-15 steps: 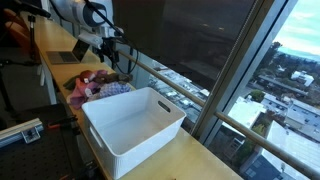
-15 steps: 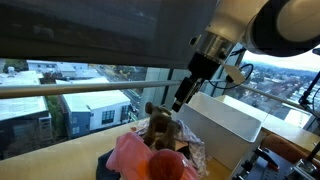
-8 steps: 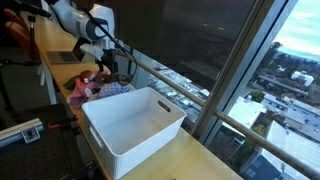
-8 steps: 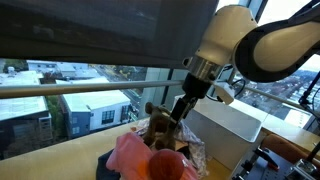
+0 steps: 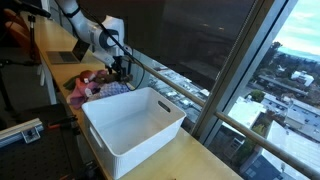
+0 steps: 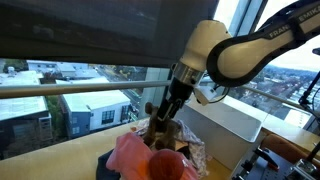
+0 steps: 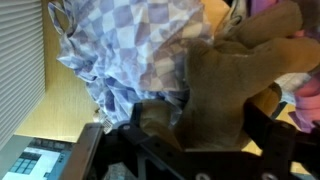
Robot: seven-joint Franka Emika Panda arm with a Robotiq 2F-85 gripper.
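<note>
Lower now than a second ago, the arm (image 5: 95, 30) has dropped onto the heap beside the white bin (image 5: 135, 125). Its fingers (image 7: 268, 128) stand wide on either side of the brown plush toy (image 7: 235, 60), which sits between them ungripped. The toy sits upright against the checked cloth (image 7: 130, 40) on the counter (image 7: 55, 110), its head at the top, up by the fingers.

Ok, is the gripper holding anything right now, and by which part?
Nothing is held. The gripper is open, with its jaws spread over the brown plush toy and not closed on it.
</note>
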